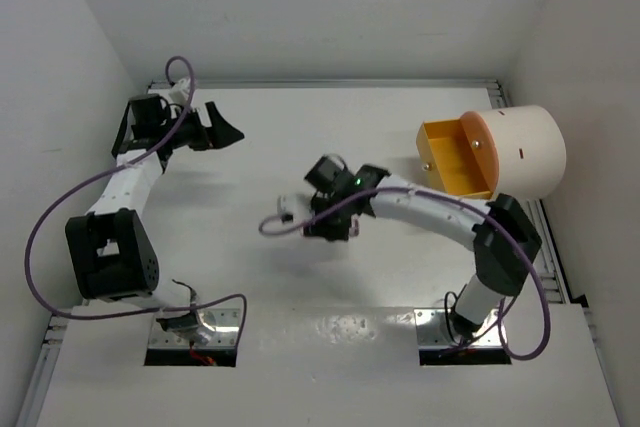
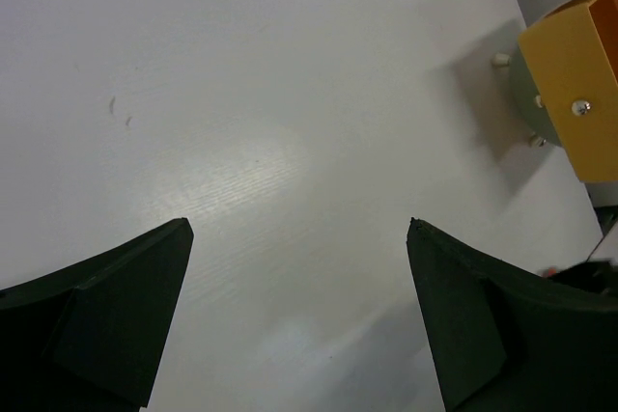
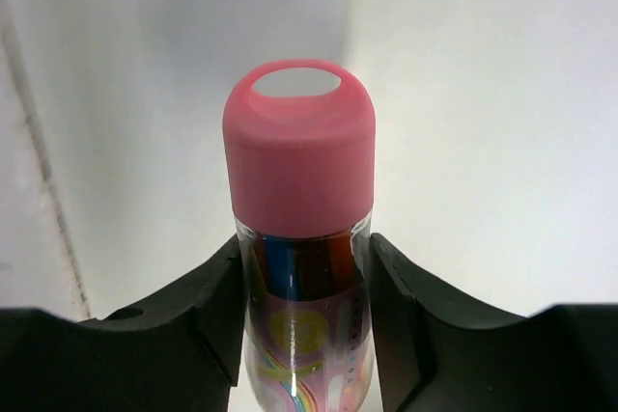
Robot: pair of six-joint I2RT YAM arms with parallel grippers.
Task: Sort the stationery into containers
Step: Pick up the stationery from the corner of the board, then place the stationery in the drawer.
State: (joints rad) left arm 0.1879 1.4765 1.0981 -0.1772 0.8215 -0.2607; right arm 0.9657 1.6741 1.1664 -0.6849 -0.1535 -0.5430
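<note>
My right gripper (image 3: 301,267) is shut on a clear tube with a pink cap (image 3: 299,156). Coloured pens show inside the tube, above a rainbow label. In the top view this gripper (image 1: 322,209) is over the middle of the table, and the tube is mostly hidden under it. The cream-white drum (image 1: 528,151) lies at the far right, with an orange end face (image 1: 478,145) and a yellow-orange drawer (image 1: 452,157) pulled out toward the gripper. My left gripper (image 1: 218,129) is open and empty at the far left, its fingers (image 2: 126,306) wide apart above bare table. No loose highlighters or pens are in view.
The left wrist view shows the drawer (image 2: 579,84) and small knobs (image 2: 500,60) on the drum's end face at the upper right. White walls close in the table at the back and on both sides. A purple cable (image 1: 60,207) loops beside the left arm.
</note>
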